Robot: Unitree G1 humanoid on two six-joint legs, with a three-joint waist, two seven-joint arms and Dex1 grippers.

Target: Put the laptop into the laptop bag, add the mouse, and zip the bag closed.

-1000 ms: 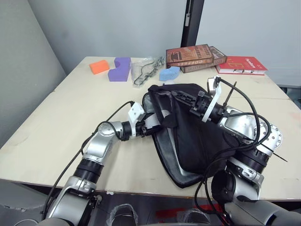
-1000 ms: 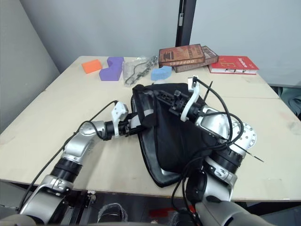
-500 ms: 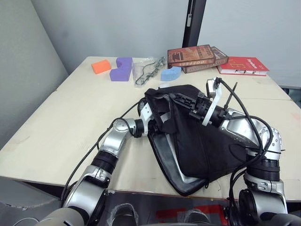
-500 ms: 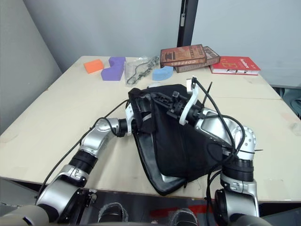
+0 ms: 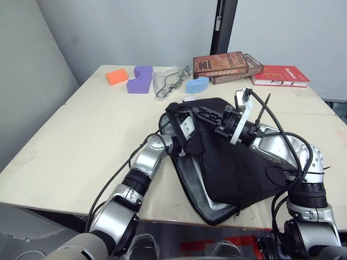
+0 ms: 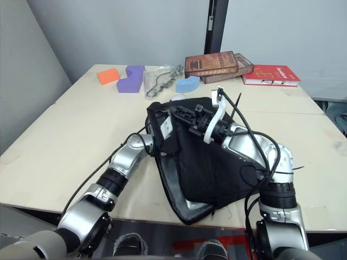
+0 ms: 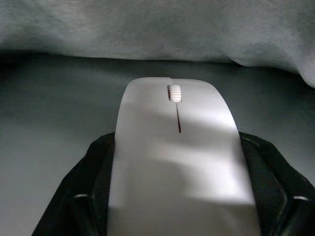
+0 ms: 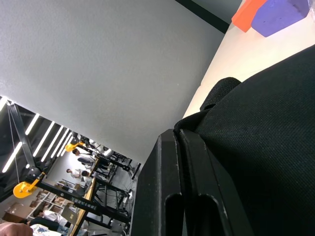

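**Inside the bag's mouth, mouse in hand**

Inside the laptop bag (image 5: 233, 162), the left gripper (image 7: 177, 216) is clamped on the mouse (image 7: 174, 147). Right gripper (image 5: 209, 115) pinches the bag's upper edge, lifting it. Beyond lie foam blocks (image 5: 140, 79) and books (image 5: 227, 65).

On the far side of the table (image 5: 65, 146) sit an orange block (image 5: 115, 77), a purple block (image 5: 140, 79), a clear bag (image 5: 169, 82) holding a chain, a blue block (image 5: 196, 84), stacked books (image 5: 226, 66), and a red book (image 5: 280, 75) at far right.
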